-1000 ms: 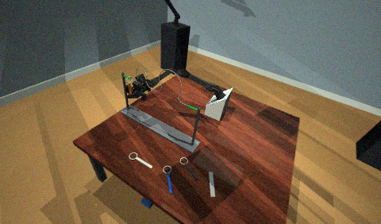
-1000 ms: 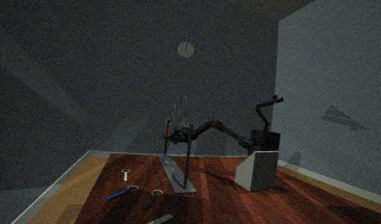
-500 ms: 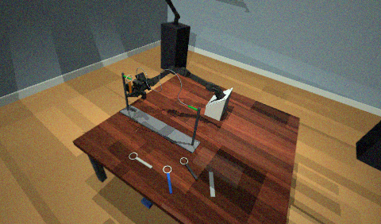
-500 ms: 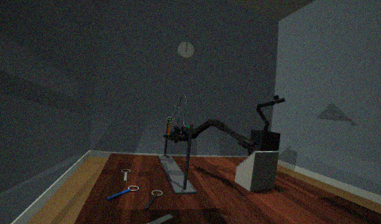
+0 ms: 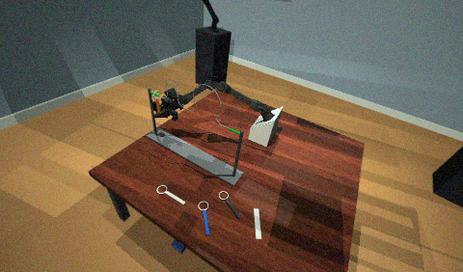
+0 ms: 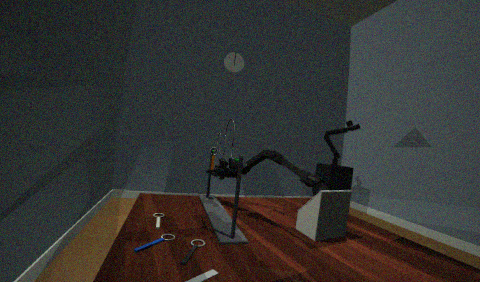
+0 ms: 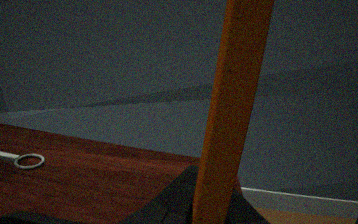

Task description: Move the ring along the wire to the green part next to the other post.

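Note:
The orange handle (image 5: 158,106) (image 6: 212,161) (image 7: 237,90) is upright, with its small ring at the top around the green part (image 5: 154,94) beside the left post (image 5: 152,113) (image 6: 208,186). My gripper (image 5: 159,114) (image 6: 213,171) (image 7: 200,176) is shut on the handle, below the ring. The thin grey wire (image 5: 220,103) loops up and over to the other green part (image 5: 234,130) (image 6: 237,160) at the other post (image 5: 238,154) (image 6: 236,200). The ring is too small in the top and exterior views to tell whether it touches the wire, and it is outside the wrist view.
Both posts stand on a grey base (image 5: 198,156) (image 6: 217,220). White (image 5: 175,197) (image 6: 158,221), blue (image 5: 205,222) (image 6: 149,244) and dark (image 5: 231,207) (image 6: 190,254) ringed handles and a white strip (image 5: 258,223) lie in front. A white angled block (image 5: 263,132) (image 6: 335,215) stands right of the base.

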You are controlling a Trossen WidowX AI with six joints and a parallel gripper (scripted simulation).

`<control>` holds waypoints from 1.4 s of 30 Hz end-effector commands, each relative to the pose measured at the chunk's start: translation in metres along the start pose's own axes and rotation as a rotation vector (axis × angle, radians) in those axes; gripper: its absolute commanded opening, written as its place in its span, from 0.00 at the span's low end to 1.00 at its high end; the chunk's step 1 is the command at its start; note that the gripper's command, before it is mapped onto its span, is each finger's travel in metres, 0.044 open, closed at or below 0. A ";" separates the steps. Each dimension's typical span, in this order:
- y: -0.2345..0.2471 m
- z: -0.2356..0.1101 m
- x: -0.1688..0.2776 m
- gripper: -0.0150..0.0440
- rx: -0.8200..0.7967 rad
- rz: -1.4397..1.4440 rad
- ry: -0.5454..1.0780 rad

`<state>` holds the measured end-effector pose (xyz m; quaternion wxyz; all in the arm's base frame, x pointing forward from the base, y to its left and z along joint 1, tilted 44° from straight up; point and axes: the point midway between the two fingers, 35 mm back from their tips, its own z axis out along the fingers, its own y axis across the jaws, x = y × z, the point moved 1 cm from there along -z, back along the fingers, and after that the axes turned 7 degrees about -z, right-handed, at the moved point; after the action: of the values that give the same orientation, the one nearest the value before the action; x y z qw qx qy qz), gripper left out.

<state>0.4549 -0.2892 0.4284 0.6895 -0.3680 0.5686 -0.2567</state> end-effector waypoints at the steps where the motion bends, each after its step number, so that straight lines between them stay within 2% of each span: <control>1: 0.000 -0.002 0.000 0.00 0.001 0.001 0.021; 24: 0.022 -0.050 -0.017 0.00 -0.053 0.012 0.421; 35: 0.038 -0.061 -0.025 0.00 -0.080 0.058 0.515; 42: 0.052 -0.062 -0.027 0.00 -0.098 0.125 0.516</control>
<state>0.3886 -0.2573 0.4034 0.5192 -0.2982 0.7479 -0.2866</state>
